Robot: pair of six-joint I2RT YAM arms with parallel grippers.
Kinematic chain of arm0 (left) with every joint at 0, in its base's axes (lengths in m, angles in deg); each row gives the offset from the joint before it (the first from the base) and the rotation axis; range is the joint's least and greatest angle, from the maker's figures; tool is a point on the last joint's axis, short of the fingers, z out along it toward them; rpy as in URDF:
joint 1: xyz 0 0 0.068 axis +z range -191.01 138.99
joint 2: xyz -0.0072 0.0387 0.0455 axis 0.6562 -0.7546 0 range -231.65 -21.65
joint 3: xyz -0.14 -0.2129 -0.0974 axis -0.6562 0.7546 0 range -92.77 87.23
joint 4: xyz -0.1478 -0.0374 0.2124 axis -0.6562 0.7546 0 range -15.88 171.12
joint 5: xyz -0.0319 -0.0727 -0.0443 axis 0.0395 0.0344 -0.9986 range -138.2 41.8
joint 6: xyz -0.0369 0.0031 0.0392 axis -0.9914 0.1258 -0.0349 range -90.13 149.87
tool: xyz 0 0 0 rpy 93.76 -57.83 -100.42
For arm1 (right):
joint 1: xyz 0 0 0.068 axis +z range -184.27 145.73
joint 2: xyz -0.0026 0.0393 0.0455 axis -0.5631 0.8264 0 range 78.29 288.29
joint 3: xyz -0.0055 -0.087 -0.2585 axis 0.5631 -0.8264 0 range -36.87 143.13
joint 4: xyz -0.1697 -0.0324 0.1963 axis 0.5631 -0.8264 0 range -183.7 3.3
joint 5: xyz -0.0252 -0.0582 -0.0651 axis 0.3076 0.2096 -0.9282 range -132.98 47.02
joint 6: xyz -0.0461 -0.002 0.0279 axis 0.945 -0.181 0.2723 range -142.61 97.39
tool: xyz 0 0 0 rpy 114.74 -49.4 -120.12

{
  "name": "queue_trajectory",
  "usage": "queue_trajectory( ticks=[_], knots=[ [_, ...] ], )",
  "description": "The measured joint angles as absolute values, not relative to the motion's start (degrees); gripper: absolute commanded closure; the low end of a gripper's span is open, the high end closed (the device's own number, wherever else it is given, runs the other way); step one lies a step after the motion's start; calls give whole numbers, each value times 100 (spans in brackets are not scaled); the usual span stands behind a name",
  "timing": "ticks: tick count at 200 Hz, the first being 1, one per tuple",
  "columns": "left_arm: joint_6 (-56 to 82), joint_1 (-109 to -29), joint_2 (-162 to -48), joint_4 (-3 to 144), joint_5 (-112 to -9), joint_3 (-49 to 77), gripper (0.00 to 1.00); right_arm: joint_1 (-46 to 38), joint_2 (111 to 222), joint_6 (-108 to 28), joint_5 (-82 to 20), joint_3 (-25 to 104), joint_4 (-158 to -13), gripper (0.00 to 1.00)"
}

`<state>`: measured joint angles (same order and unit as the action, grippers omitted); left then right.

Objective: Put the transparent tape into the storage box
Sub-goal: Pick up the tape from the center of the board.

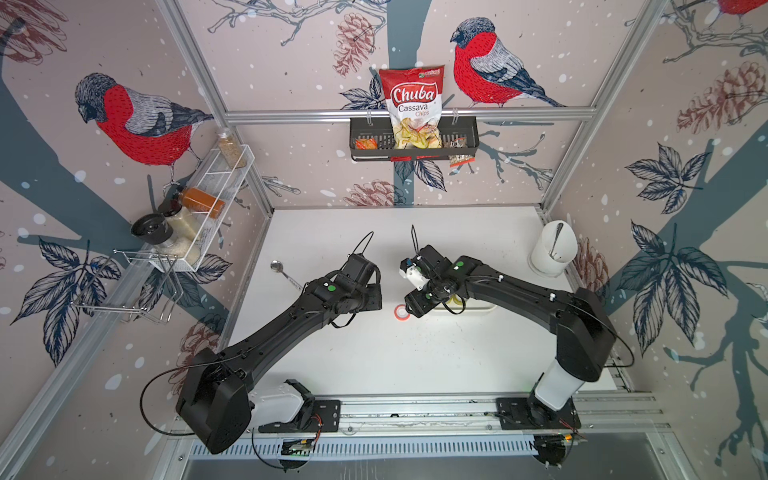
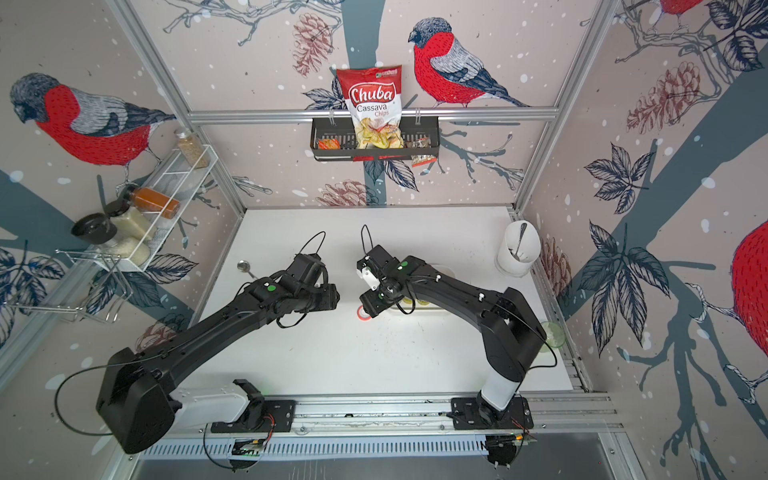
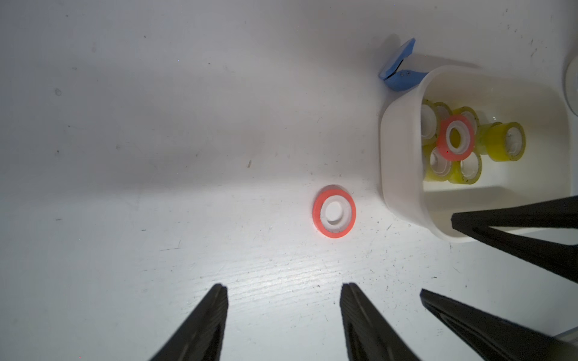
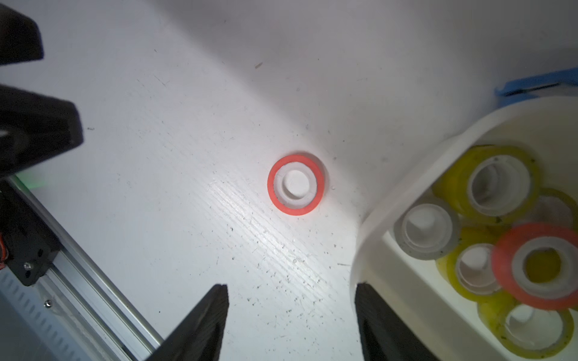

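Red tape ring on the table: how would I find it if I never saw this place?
On the white tabletop, find the shallow white plastic storage box. Just outside its rounded wall lies a flat red-edged tape ring with a white core. Its red twin sits inside the box on yellow tape rolls; this one lies alone on bare table.

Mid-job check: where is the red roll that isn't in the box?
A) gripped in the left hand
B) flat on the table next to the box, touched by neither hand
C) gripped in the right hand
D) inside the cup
B: the red roll lies flat on the table just outside the box wall, ahead of the open left hand and open right hand, both empty.
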<state>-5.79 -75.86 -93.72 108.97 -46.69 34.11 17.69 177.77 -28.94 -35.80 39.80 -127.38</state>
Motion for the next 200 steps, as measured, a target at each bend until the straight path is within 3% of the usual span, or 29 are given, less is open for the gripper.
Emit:
queue_trajectory(
  ticks=[63,92,200],
  knots=[
    [-889,-7383,-9132,10890,-4819,3905,37,2220,18664,-2883,-3978,4511,-12832,25],
    [-913,-7326,-9066,10877,-4819,3953,37,2194,18938,-3049,-4198,4627,-12782,18],
    [-915,-7143,-8990,10746,-4966,4076,37,2049,19722,-3456,-4327,5086,-12596,25]
  ],
)
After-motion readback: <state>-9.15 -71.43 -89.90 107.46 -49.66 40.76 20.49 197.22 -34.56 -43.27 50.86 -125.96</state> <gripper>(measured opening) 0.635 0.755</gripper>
